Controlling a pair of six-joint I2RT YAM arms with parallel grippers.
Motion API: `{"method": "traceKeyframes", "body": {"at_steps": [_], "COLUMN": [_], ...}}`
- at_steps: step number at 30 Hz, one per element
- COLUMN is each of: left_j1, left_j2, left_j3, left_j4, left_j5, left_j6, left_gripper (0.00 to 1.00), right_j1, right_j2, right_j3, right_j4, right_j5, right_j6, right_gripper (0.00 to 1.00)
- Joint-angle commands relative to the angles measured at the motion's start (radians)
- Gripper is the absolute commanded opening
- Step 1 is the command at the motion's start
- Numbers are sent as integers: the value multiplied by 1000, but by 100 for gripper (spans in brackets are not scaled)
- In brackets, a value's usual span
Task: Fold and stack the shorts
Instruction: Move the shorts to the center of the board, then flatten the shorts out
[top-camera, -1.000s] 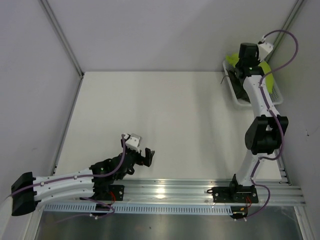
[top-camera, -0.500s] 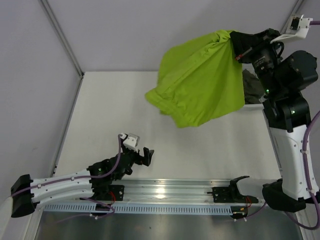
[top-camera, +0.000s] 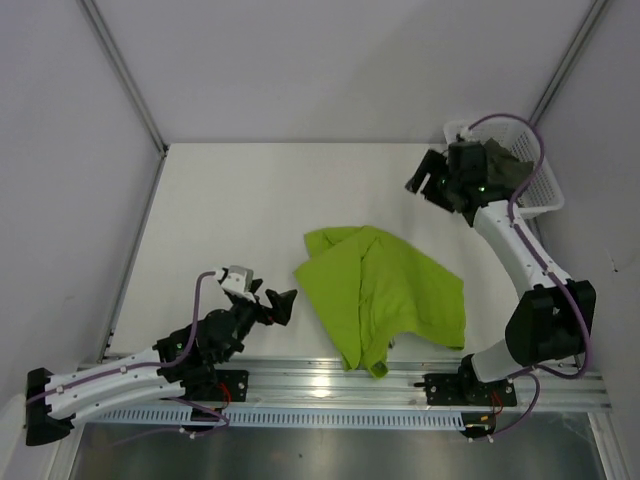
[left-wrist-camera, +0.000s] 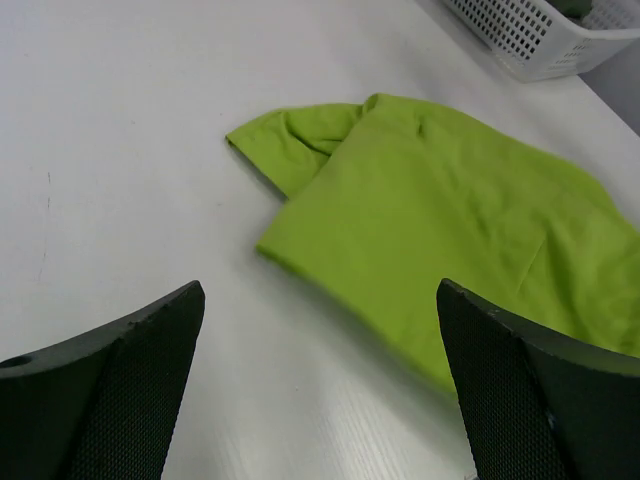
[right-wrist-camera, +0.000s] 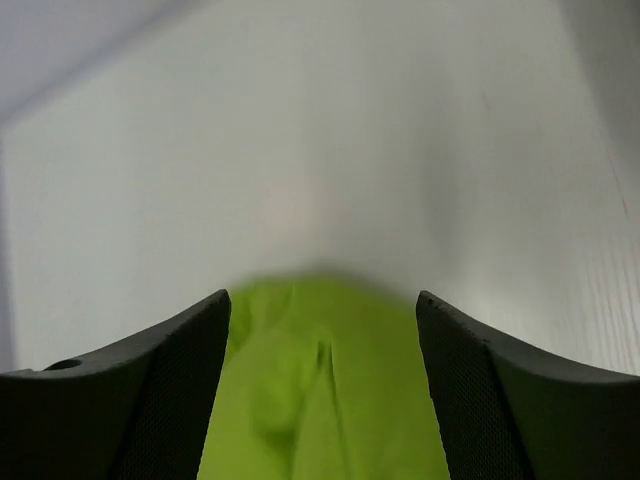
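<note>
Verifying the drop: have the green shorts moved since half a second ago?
Yes. The green shorts were aloft beside the basket; now they lie on the table, nearer the front rail.

The left arm lies low along the near edge of the table (top-camera: 250, 200), reaching in from the near left corner, and the left gripper (top-camera: 274, 303) stands wide apart with nothing between its fingers. The right arm bends up toward the far right corner, where the right gripper (top-camera: 428, 181) is raised, spread and empty.
</note>
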Motion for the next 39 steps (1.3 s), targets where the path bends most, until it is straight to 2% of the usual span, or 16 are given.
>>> {"method": "traceKeyframes", "body": {"at_steps": [1, 9, 13, 18, 19, 21, 22, 24, 25, 29, 30, 34, 39], "left_j1": [6, 6, 6, 6, 6, 6, 6, 6, 6, 6, 6, 6, 6], "left_j2": [4, 107, 104, 60, 51, 50, 54, 70, 78, 126, 129, 133, 123], "left_j3": [-10, 20, 21, -2, -4, -7, -6, 1, 1, 22, 25, 30, 19], "left_j4": [-13, 2, -22, -16, -12, 0, 4, 10, 8, 8, 5, -1, -4], "left_j5": [-28, -60, -89, -94, -91, -73, -63, -47, -39, -8, -5, 21, 27], "left_j6": [-15, -23, -54, -51, -43, -34, -29, -23, -24, -14, -12, -14, -20], "left_gripper": [99, 99, 99, 99, 99, 99, 99, 99, 99, 99, 99, 99, 99], "right_j1": [47, 387, 512, 797, 904, 995, 1074, 1153, 1243, 1439, 1463, 1531, 1601], "right_j2": [-123, -220, -340, -574, -635, -666, -674, -655, -640, -524, -473, -385, -381], "right_j3": [-175, -437, -557, -686, -697, -702, -702, -686, -679, -598, -584, -531, -550], "right_j4": [26, 144, 127, -9, -63, -141, -211, -267, -319, -475, -511, -682, -678], "right_j5": [64, 231, 208, 407, 435, 515, 529, 547, 581, 677, 685, 687, 675], "right_j6": [-13, -276, -232, 55, 100, 254, 305, 426, 468, 692, 773, 929, 1003], "right_gripper": [78, 73, 69, 66, 65, 61, 59, 58, 58, 62, 63, 66, 66]}}
